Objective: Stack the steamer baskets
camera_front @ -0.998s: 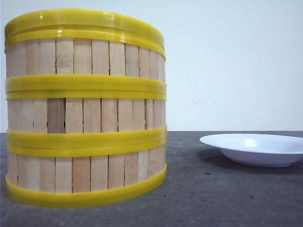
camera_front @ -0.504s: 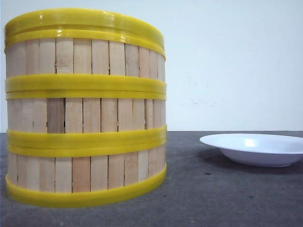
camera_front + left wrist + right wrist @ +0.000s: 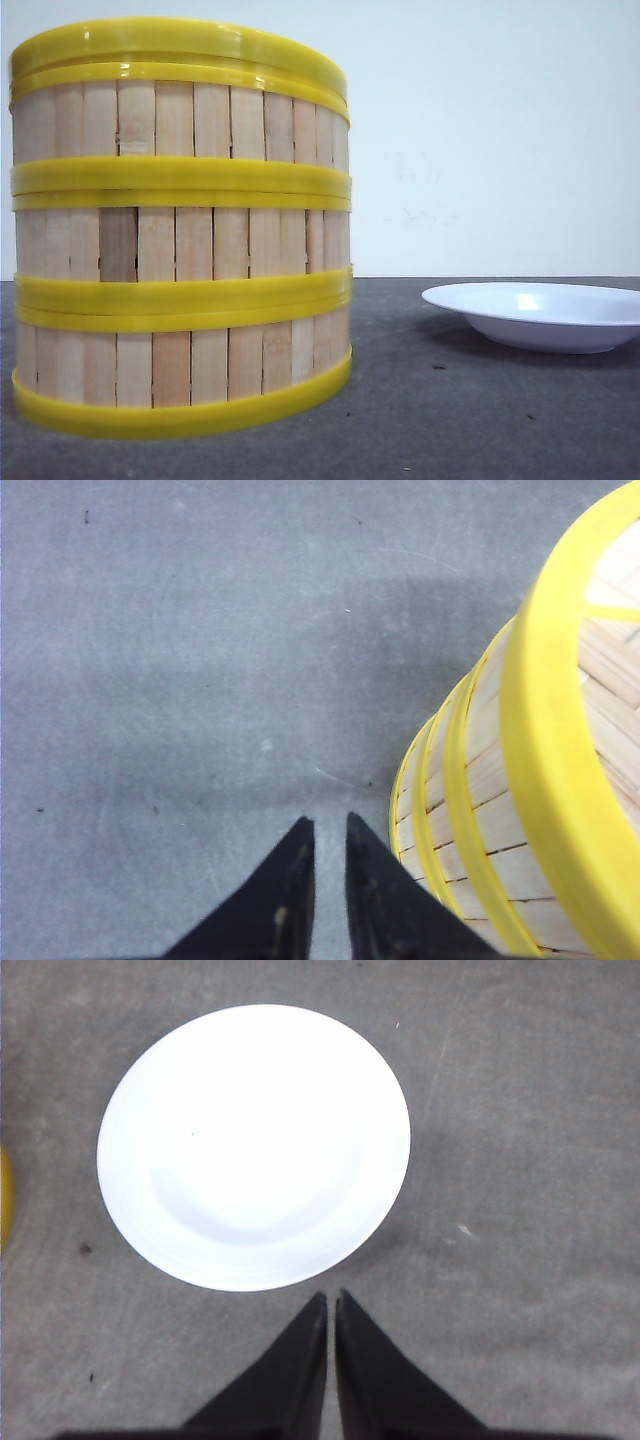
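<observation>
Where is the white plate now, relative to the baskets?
In the front view the white plate lies on the grey table at the right, apart from the stack of steamer baskets on the left.

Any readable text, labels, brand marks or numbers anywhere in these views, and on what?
None. The stacked steamer baskets show only plain wood slats and yellow rims, the white plate is blank, and the grey table carries only specks and scuffs.

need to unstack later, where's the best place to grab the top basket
Probably its upper yellow rim, coming from above: the top basket has a lid on, but with that off one pincer finger could go inside the wall and one outside. The left pincer is beside the stack, nearest it. The slat wall looks too wide to span.
</observation>
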Controlling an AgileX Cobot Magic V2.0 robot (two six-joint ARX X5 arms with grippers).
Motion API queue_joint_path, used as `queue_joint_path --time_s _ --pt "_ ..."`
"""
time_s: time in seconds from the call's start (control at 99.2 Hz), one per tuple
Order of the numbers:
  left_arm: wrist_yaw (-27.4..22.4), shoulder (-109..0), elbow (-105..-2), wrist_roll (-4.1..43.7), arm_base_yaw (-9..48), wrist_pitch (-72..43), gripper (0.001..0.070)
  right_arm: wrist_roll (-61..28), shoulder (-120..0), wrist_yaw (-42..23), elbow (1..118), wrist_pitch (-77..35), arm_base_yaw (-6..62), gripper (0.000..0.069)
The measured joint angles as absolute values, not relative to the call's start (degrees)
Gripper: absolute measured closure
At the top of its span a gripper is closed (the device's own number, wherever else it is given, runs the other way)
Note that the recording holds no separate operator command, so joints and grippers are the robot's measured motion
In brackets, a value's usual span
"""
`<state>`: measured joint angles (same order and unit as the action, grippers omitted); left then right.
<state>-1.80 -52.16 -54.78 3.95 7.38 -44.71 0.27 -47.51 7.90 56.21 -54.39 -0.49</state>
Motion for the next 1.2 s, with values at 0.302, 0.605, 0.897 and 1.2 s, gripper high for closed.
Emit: queue_joint_path --time_s 0.302,0.605,0.897,1.2 --pt "-1.3 -51.0 -54.3 3.3 7.4 -44.2 0.0681 0.3 -47.5 7.9 56.2 -50.6 -0.5 0.0682" --pt "0.1 -32.9 -31.7 2.4 7.3 -21.8 0.0685 0.3 -47.5 7.9 56.2 -46.9 -0.5 0.0682" --pt "1.5 -16.1 -10.1 2.5 6.7 -9.2 0.0685 0.3 -47.5 7.9 56.2 -43.9 -0.5 0.0682" --pt "1.6 -5.0 -2.6 2.5 3.6 -8.7 0.0685 0.3 -47.5 7.9 56.2 -42.3 -0.5 0.0682"
